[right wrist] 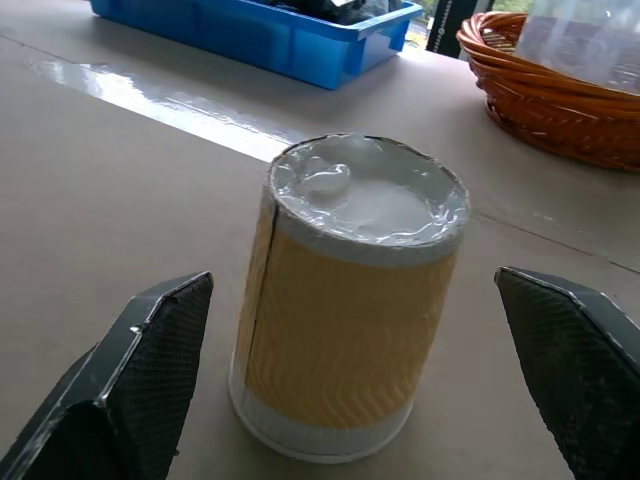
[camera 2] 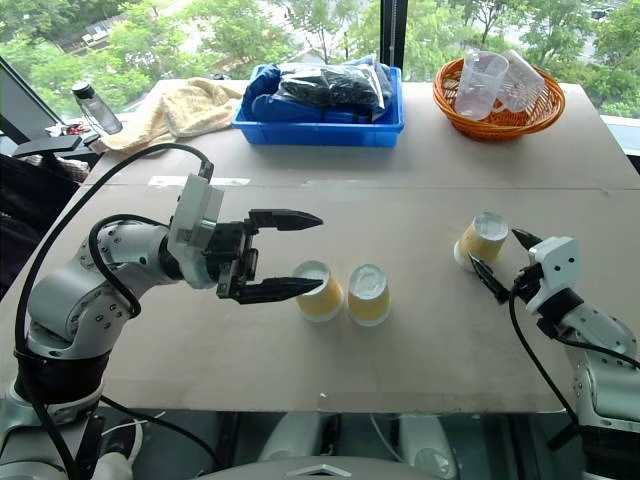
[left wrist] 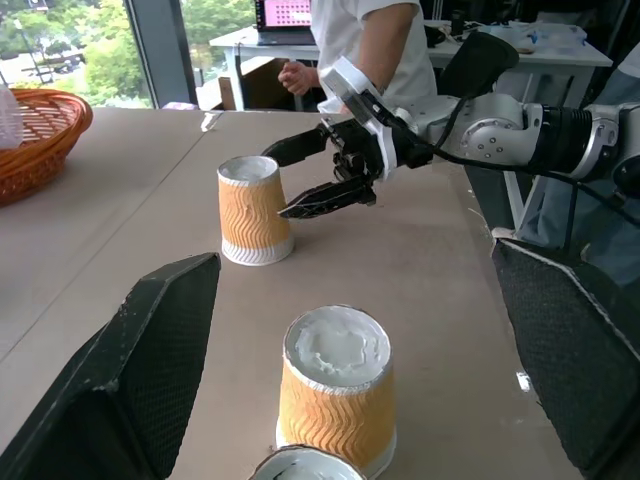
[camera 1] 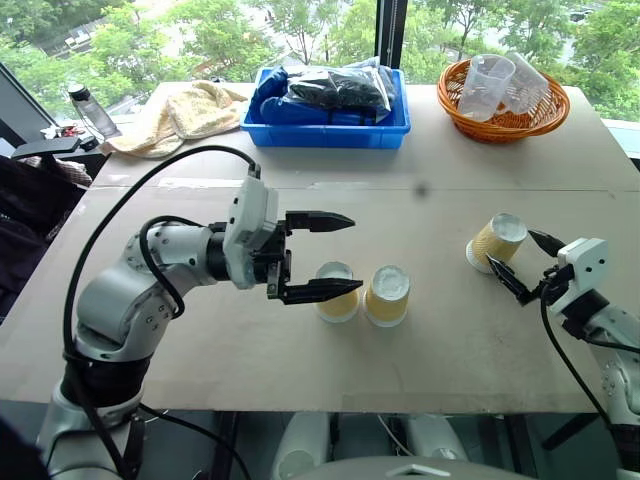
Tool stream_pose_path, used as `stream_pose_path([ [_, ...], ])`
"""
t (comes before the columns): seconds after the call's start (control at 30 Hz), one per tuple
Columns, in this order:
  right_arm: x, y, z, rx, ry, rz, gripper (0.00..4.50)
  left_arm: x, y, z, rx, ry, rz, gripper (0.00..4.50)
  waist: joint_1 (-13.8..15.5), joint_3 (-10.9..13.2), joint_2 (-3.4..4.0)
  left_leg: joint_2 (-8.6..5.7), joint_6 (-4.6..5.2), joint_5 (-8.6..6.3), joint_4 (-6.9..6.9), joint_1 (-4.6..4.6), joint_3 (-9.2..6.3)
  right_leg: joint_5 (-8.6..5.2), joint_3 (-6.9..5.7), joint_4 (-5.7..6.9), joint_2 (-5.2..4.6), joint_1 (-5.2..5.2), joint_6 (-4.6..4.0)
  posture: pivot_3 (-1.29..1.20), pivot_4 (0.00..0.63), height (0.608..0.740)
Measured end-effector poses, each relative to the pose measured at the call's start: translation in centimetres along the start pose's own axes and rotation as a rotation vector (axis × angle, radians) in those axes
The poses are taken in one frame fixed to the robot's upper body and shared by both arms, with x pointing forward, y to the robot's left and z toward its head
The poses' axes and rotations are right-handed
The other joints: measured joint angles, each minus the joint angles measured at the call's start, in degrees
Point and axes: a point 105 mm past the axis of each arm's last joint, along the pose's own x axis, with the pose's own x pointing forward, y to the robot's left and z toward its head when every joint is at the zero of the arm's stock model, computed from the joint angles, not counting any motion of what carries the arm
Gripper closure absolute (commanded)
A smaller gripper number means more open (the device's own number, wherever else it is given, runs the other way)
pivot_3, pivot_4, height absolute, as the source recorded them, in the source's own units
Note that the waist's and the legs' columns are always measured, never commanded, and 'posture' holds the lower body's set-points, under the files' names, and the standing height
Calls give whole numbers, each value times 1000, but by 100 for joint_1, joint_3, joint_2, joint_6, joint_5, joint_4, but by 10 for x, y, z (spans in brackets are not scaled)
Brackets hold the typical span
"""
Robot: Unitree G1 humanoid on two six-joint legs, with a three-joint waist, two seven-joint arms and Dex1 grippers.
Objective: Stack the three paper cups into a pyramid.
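Standing side by side near the middle of the table (camera 1: 200,340), two of the paper cups look set as the base of the pyramid: the left cup (camera 1: 336,291) and the middle cup (camera 1: 387,296) are just beside each other, whether touching cannot be told, both upside down with the white base up and the wider rim on the tabletop, so their long axes run straight up. That pose gives flat tops for a third cup to rest across, which is probably why they sit so close. The left gripper (camera 1: 330,256) hangs above and just to the left of the left cup with its two black fingers spread wide and nothing between them, pointing sideways toward the robot's right; it looks clear of the pair. The third cup (camera 1: 496,243) stands well apart to the right, also inverted and upright. The right gripper (camera 1: 529,264) points at it roughly level, its jaws wide open with one finger on each side of the cup's ribbed wall and not yet touching it, as the right wrist view shows. A side-on grip of that kind would keep the cup upright for lifting onto the pair. Farther back are a blue bin (camera 1: 330,130), an orange basket (camera 1: 504,118) with clear plastic cups, and a towel (camera 1: 190,112).
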Motion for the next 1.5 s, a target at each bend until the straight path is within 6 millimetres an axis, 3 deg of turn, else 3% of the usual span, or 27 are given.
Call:
stream_pose_path([
  [0.37,21,-9,-3,58,23,-68,0,-4,5,7,20,12,11,45,-6,0,2,0,0,0,0,-4,4,0,4,2,1,-8,0,0,150,740],
  [0.87,29,-4,-2,131,-12,-48,0,-11,14,0,20,31,122,45,-5,1,2,0,0,0,0,-11,5,0,6,4,0,-15,0,0,150,740],
  [1.03,29,-3,0,142,-25,-41,2237,-14,15,-3,16,29,138,0,-6,1,2,0,0,0,0,-10,5,0,6,5,1,-16,0,0,150,740],
  [1.1,29,-2,1,142,-31,-36,2632,-16,17,-7,6,35,151,0,-7,1,2,0,0,0,0,-11,5,0,6,4,1,-16,0,0,150,740],
  [1.23,29,2,9,138,-61,0,2641,-21,18,-13,-8,46,166,0,-7,2,4,0,0,0,-1,-12,6,0,8,5,0,-18,0,0,150,740],
  [1.33,27,15,33,110,-133,94,2641,-30,20,-17,-12,64,196,0,-9,5,9,1,1,0,-1,-14,5,0,8,6,1,-22,0,0,150,740],
  [1.4,25,26,54,84,-184,180,2641,-36,21,-19,-14,77,212,0,-11,7,13,1,2,-1,-2,-15,5,0,8,5,0,-23,0,0,150,740],
  [1.5,23,67,90,75,-249,408,2641,-46,22,-25,-29,103,236,0,-23,8,14,4,20,-12,-3,-16,4,0,7,5,1,-25,0,0,150,740],
])
